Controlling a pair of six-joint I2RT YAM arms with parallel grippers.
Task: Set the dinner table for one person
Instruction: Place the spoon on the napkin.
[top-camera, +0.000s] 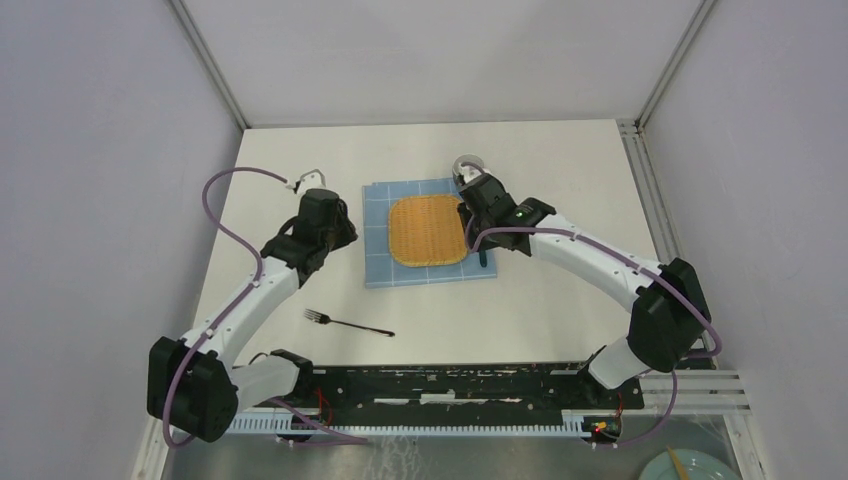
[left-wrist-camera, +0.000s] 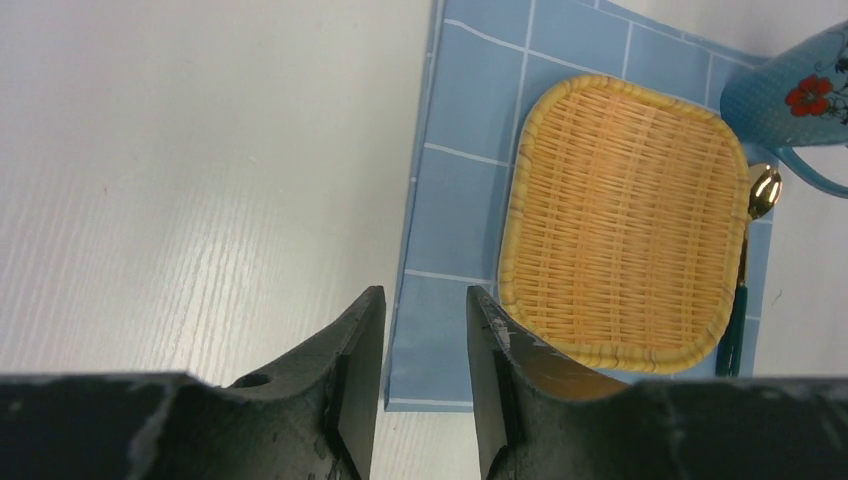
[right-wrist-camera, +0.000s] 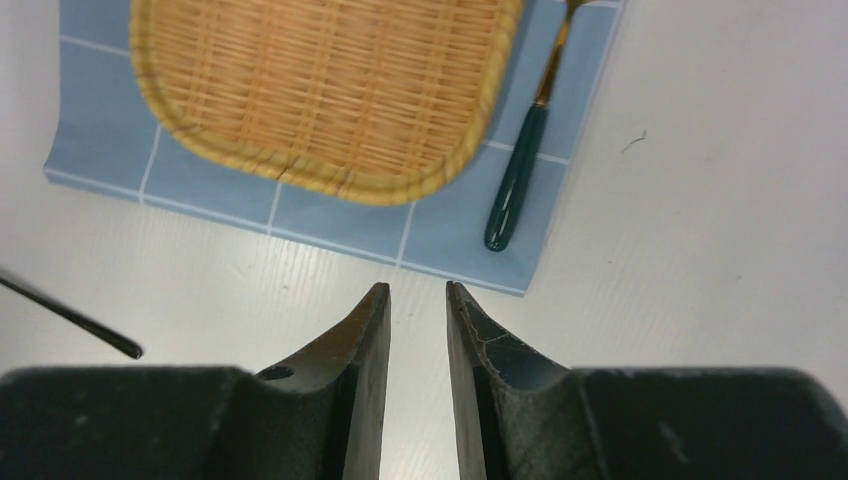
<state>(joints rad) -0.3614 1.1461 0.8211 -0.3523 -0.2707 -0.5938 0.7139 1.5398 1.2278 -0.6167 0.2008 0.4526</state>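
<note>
While the large white matte tabletop (top-camera: 560, 300) spreads beneath everything, the left gripper (left-wrist-camera: 425, 300) hangs half-parted and empty at the left edge of the blue checked cloth (left-wrist-camera: 455, 200). A square woven yellow tray (top-camera: 430, 231) lies on it, then a green-handled gold spoon (right-wrist-camera: 520, 180), then the right gripper (right-wrist-camera: 418, 290), narrowly parted, empty.

Blue checked cloth (top-camera: 378, 240) lies flat, white grid lines. Woven straw tray (top-camera: 428, 231), rounded square, sits centred on cloth, cloth border showing all round. Spoon (left-wrist-camera: 745, 265), gold bowl, dark green handle, lies on cloth's right strip just beside tray edge, bowl toward far side. Blue cup (left-wrist-camera: 790, 95) with red flower stands at cloth's far right corner, near spoon bowl. Dark fork (top-camera: 348, 323) lies apart, off cloth, nearer than its near-left corner, tines left. Pale green plate (top-camera: 690, 465) at bottom right corner, thin stick on it.
</note>
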